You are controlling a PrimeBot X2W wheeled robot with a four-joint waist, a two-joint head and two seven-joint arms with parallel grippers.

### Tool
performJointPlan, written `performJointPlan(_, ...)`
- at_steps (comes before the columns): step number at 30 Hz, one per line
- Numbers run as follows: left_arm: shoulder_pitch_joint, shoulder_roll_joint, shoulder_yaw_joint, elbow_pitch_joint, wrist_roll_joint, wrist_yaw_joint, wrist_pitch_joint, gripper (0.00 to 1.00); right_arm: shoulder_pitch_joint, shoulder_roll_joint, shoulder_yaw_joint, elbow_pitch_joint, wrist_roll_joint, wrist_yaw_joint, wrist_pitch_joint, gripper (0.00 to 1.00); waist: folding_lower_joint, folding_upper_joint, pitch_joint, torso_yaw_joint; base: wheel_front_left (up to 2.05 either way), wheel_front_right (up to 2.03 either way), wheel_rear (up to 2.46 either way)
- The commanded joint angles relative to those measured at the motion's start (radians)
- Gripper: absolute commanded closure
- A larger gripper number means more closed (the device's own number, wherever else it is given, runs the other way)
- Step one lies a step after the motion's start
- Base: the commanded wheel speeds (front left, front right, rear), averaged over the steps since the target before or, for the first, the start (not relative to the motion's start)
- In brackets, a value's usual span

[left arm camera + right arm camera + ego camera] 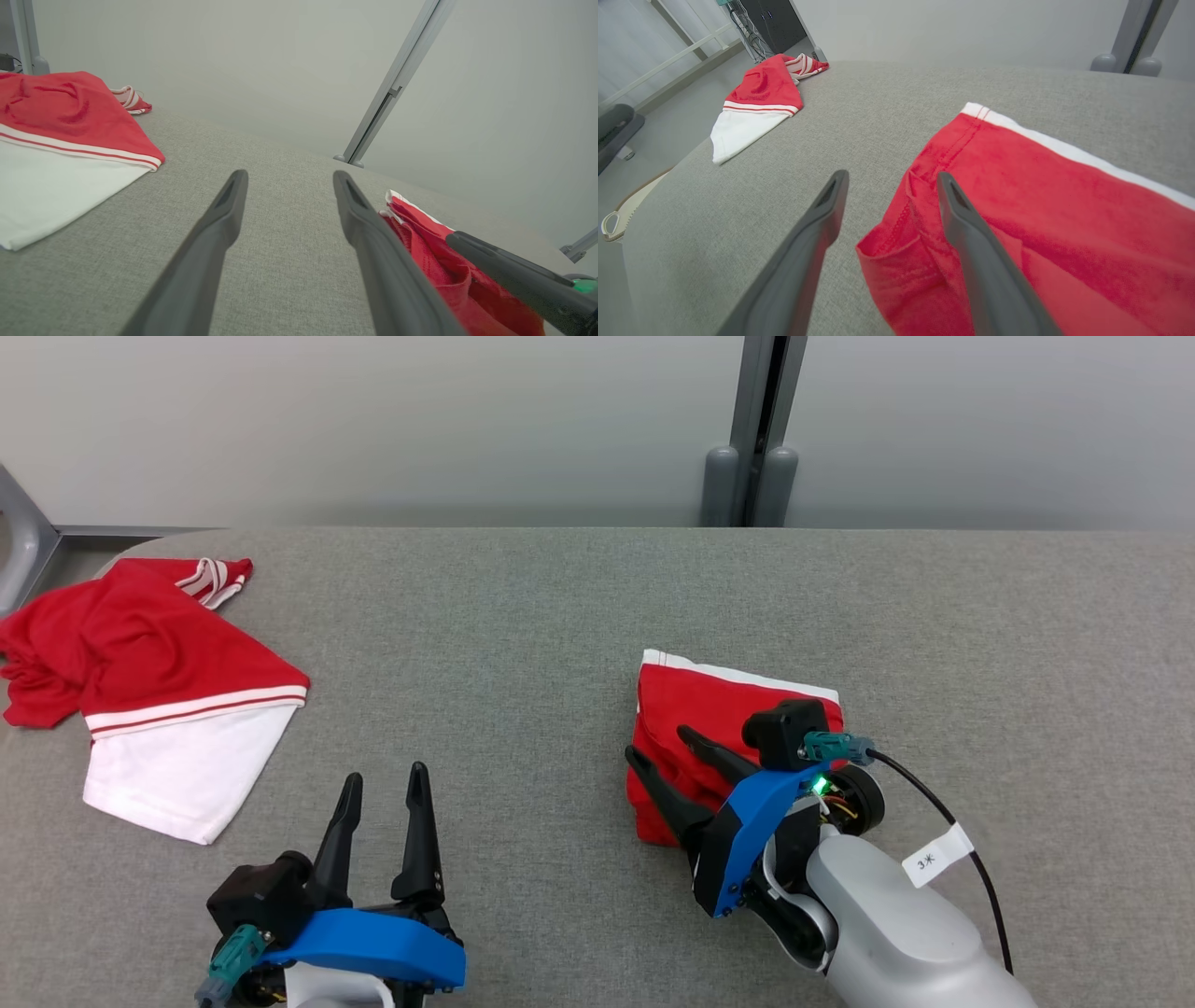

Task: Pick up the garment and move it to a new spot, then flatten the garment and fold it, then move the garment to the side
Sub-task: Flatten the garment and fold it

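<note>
The garment [738, 695], red with a white band along its far edge, lies folded into a small rectangle on the grey table, right of centre. My right gripper [658, 743] stands open at its left edge. In the right wrist view [892, 175], one finger lies over the red cloth [1041, 186] and the other over bare table, with the garment's folded edge between them and nothing gripped. My left gripper [385, 775] is open and empty at the lower left, above bare table [289, 176]. The left wrist view has the folded garment [416, 228] to its right.
A second red and white garment [149, 653] lies crumpled near the table's far left edge [60, 112] [766, 88]. The grey table [523, 616] runs wide between the two garments. A grey post [752, 476] stands behind the far edge. A cable trails from my right wrist.
</note>
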Motion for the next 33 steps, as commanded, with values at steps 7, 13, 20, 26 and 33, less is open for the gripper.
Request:
performJointPlan(7,0.014,-0.003,-0.006,0.0,0.012,-0.002,-0.005,0.0,-0.02,-0.003,-0.03,0.006,-0.022,0.0,-0.088,0.0,-0.0001,-0.0001,-0.014,-0.019,0.0,0.0,0.0)
performJointPlan(13,0.023,-0.005,-0.013,0.0,0.014,-0.002,-0.005,0.0,-0.049,-0.004,-0.146,0.074,-0.111,0.0,-0.135,0.0,-0.0001,-0.0001,-0.02,-0.022,0.0,0.0,0.0)
performJointPlan(20,0.021,-0.005,-0.021,0.003,0.012,-0.005,-0.004,0.0,-0.089,-0.059,-0.227,0.204,-0.286,0.0,-0.124,0.66,-0.0001,-0.0001,-0.016,-0.005,0.0,0.0,0.0)
performJointPlan(26,0.019,-0.004,-0.023,0.006,0.008,-0.006,-0.004,0.0,-0.065,-0.061,-0.194,0.268,-0.347,0.0,-0.08,1.0,-0.0001,-0.0001,-0.014,0.011,0.0,0.0,0.0)
performJointPlan(33,0.02,-0.002,-0.019,0.004,0.005,0.0,-0.004,0.0,-0.003,-0.02,-0.06,0.195,-0.261,0.0,-0.028,1.0,-0.0001,-0.0001,-0.011,0.009,0.0,0.0,0.0)
